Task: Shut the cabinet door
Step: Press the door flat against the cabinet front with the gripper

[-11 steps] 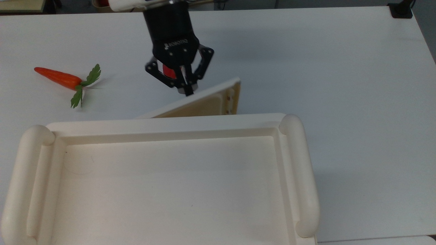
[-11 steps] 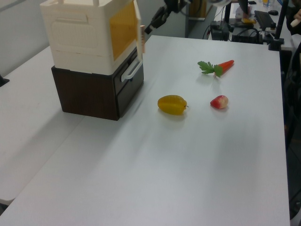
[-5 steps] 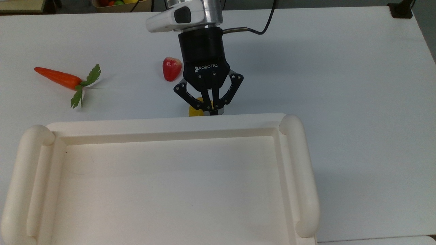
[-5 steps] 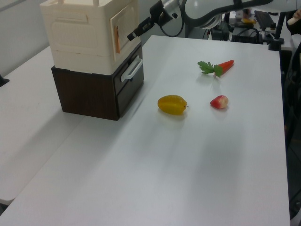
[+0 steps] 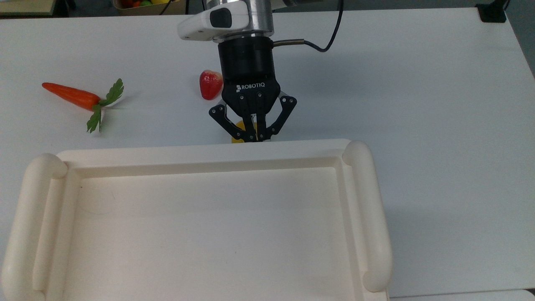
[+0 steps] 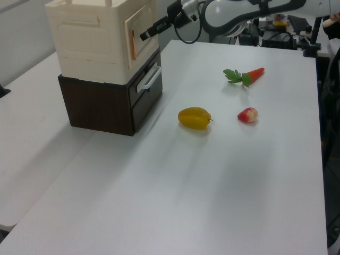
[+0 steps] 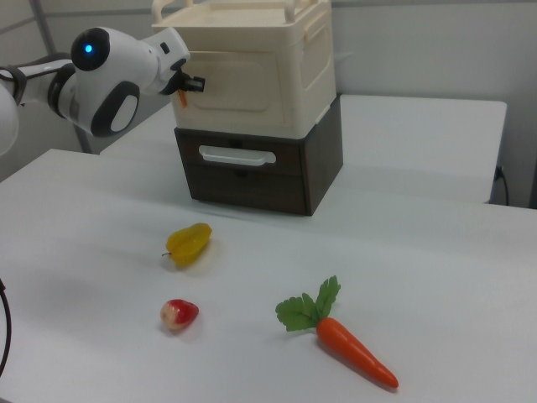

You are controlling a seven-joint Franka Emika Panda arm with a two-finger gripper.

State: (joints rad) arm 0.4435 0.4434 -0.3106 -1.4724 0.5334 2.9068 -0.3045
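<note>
The cabinet [image 7: 252, 63] is a cream-white box sitting on a dark brown drawer unit [image 7: 260, 172], and everything else is placed from it. The cabinet door [image 7: 239, 80] lies almost flat against the cabinet's front, with the thin orange handle on its outer face showing in the left view. The door looks nearly or fully shut.

The gripper [image 5: 253, 138] sits just in front of the cabinet's front edge in the top view, tips pointing at the door. Its fingers are drawn together with no gap to speak of between them, and they hold nothing. In the right view the tips are at the door's edge on the right view's left; whether they actually touch the panel I cannot tell.

The door looks like a thin, stiff, light plastic panel on a hinge, so it should swing with little force. No grasp seems needed. A flat push with the closed fingertips on the free edge, away from the hinge, should seat it. The smooth face may let the tips slide, so pressing square on seems safest.

On the white table [image 5: 418, 83], well in front of the cabinet, lie a yellow fruit [image 6: 195, 118], a small red fruit [image 6: 247, 115] and a carrot [image 6: 245, 76], all apart from each other.
</note>
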